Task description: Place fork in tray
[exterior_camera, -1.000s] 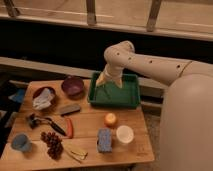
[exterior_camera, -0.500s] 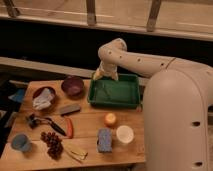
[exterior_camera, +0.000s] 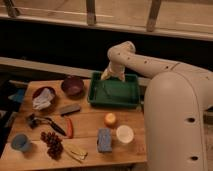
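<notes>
The green tray sits at the far right of the wooden table. Inside it, near the left wall, lies a thin pale grey streak that looks like the fork; I cannot make out its shape for certain. My gripper hangs from the white arm over the tray's far part, well above the rim. Its beige fingers point down, stand open, and hold nothing that I can see.
Left of the tray stands a purple bowl, then a dark bowl with a white cloth. Nearer lie a grey block, a black-handled tool, grapes, a blue cup, a sponge, an orange and a white cup.
The gripper has moved to the right over the tray's far part. The white robot body fills more of the right side.
</notes>
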`<action>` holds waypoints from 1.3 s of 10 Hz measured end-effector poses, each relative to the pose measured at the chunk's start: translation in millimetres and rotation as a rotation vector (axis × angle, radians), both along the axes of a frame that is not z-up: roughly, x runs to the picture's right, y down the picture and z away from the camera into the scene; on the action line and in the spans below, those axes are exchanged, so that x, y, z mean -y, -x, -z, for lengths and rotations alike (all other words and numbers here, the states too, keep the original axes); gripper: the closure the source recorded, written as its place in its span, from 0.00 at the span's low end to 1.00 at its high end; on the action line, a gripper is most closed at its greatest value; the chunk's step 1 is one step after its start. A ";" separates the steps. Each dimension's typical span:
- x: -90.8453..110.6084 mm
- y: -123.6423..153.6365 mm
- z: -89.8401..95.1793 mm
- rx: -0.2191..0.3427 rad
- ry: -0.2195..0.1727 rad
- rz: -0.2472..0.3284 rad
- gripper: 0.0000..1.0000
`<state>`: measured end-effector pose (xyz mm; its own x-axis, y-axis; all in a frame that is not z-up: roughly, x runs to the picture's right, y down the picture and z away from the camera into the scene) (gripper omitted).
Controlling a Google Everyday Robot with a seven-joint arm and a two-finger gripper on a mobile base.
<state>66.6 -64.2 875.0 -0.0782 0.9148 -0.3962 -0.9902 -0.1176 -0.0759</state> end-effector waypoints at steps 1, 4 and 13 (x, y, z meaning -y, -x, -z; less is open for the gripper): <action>-0.3 4.6 -0.3 0.006 0.001 0.002 0.20; -0.7 2.7 -3.0 0.005 0.006 0.001 0.20; -47.7 15.0 -61.0 0.061 0.127 0.041 0.20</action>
